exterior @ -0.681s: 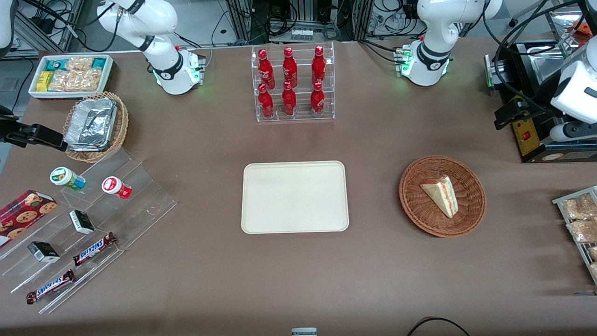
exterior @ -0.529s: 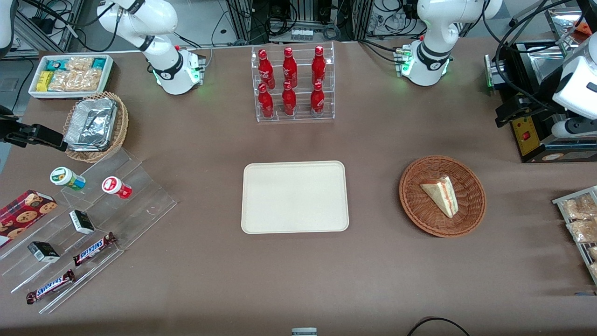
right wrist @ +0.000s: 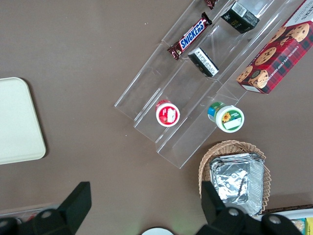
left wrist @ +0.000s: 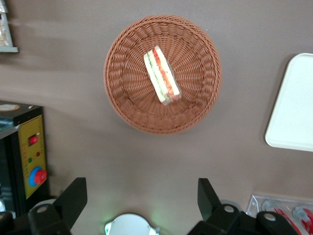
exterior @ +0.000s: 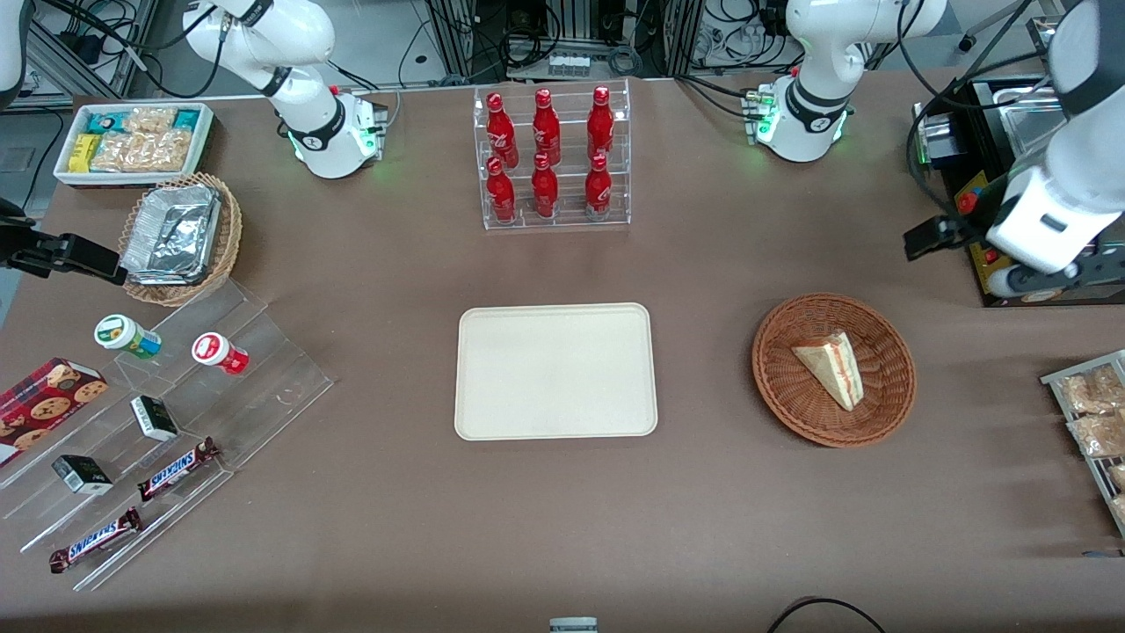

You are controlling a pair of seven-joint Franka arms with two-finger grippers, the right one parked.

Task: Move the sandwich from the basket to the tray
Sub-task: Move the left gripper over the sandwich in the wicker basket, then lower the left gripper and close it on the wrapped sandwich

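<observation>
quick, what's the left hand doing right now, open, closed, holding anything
Left hand: open and empty, up in the air, farther from the front camera than the basket with the sandwich in it.

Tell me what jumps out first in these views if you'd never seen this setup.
The sandwich lying in the round reddish-brown basket, toward the working arm's end of the table, draws the eye first. Beside it at mid-table lies the bare cream tray, and farther from the front camera stands a clear rack of red bottles. The gripper hangs open, high above the table, beside the basket.
</observation>
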